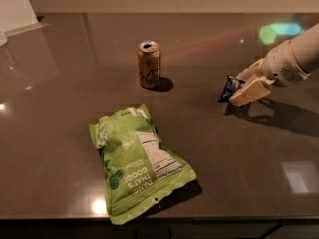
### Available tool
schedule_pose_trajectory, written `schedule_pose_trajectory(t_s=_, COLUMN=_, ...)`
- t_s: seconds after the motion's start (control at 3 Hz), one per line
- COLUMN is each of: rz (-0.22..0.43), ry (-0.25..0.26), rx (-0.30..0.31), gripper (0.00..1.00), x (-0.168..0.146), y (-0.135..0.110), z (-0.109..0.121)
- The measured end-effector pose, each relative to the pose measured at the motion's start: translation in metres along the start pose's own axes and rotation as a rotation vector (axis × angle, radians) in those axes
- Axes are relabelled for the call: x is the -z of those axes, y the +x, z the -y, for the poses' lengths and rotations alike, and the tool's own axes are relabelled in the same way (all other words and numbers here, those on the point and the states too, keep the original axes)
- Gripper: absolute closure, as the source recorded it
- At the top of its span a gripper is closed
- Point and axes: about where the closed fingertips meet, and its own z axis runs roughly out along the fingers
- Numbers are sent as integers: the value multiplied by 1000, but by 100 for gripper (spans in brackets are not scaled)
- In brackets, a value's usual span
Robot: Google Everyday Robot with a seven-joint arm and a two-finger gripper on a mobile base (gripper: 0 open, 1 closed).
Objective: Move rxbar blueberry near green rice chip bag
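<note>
The rxbar blueberry (230, 87), a small dark navy wrapper with white print, sits at the right of the dark table between the cream fingers of my gripper (245, 87). The gripper reaches in from the right edge, and its fingers are closed on the bar's right end, low over the table. The green rice chip bag (137, 162), large and lime green with a white nutrition label, lies flat at the front centre, well to the left of and nearer than the bar.
A gold-brown drink can (149, 64) stands upright at the back centre, behind the bag and to the left of the bar. The table's front edge (199, 218) runs just below the bag. A white object (15, 9) is at the back left.
</note>
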Motion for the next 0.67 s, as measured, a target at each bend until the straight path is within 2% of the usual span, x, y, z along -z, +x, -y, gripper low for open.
schedule_pose_trajectory(t_s=0.33, rz=24, ry=-32, rx=17, gripper=100, x=8, y=-11, z=-20)
schedule_pose_trajectory(t_s=0.67, rz=28, ry=-86, rx=31, gripper=100, x=4, y=-15, z=-45)
